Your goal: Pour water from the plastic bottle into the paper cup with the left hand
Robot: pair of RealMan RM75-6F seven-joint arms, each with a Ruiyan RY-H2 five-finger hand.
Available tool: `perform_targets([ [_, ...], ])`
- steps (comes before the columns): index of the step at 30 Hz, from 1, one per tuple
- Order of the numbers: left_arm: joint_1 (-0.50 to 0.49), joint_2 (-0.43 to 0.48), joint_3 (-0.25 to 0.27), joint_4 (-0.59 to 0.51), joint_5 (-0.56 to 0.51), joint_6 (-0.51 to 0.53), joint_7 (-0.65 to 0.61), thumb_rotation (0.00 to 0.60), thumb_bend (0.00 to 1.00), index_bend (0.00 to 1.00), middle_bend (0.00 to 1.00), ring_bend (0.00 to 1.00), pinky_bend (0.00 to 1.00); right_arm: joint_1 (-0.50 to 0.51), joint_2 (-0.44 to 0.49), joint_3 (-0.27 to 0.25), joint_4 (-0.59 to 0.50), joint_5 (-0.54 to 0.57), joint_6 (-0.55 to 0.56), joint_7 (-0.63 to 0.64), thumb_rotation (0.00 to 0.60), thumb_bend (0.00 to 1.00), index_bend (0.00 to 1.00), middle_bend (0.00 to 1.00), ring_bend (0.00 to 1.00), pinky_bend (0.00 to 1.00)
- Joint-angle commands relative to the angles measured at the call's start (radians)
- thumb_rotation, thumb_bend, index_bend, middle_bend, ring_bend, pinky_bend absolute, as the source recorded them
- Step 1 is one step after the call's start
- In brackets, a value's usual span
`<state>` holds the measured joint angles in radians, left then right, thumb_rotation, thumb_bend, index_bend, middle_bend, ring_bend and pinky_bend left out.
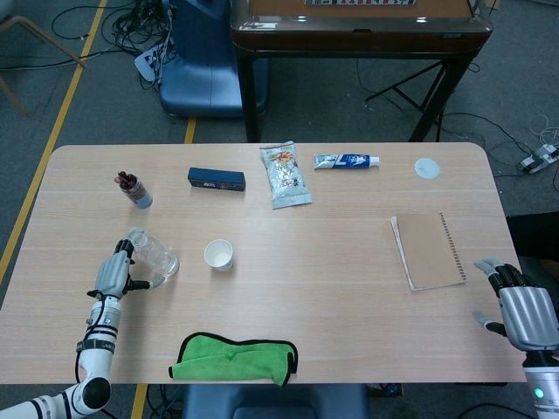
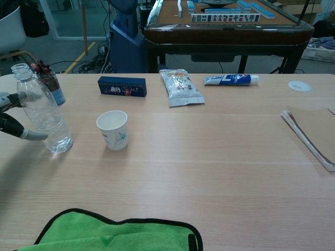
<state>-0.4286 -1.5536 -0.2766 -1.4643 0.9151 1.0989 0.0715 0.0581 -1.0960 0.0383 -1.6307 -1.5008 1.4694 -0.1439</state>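
The clear plastic bottle (image 1: 155,256) (image 2: 44,112) stands uncapped at the table's left, leaning slightly, about a third full of water. My left hand (image 1: 113,275) (image 2: 15,128) is open against it from the left, thumb in front and fingers behind its body. The white paper cup (image 1: 218,254) (image 2: 112,129) stands upright just right of the bottle, a short gap between them. At the table's near right corner, my right hand (image 1: 522,305) rests with fingers apart and nothing in it; the chest view does not show it.
A green cloth (image 1: 234,358) lies at the front edge. Behind the bottle stands a small jar (image 1: 134,189). Along the back are a dark blue box (image 1: 216,179), a snack pack (image 1: 284,175), a toothpaste tube (image 1: 347,161) and a white lid (image 1: 427,168). A notebook (image 1: 430,249) lies right.
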Motion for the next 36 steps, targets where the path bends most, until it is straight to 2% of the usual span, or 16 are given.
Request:
perform_targets([
  [1, -0.003, -0.007, -0.006, 0.008, -0.010, -0.006, -0.006, 0.600, 0.00, 0.00, 0.00, 0.01, 0.30, 0.000, 0.000, 0.000, 0.000, 0.000, 0.000, 0.001, 0.600, 0.01, 0.21, 0.22, 0.21, 0.39],
  [20, -0.042, -0.056, -0.010, 0.057, -0.032, -0.026, 0.029, 0.600, 0.00, 0.00, 0.00, 0.02, 0.30, -0.006, 0.007, 0.000, -0.004, -0.005, 0.010, 0.009, 0.600, 0.01, 0.21, 0.22, 0.21, 0.39],
  [36, -0.045, -0.071, -0.035, 0.050, -0.035, -0.010, 0.000, 0.600, 0.00, 0.00, 0.00, 0.04, 0.30, -0.005, 0.004, -0.001, -0.001, -0.003, 0.003, 0.003, 0.600, 0.01, 0.22, 0.22, 0.21, 0.39],
])
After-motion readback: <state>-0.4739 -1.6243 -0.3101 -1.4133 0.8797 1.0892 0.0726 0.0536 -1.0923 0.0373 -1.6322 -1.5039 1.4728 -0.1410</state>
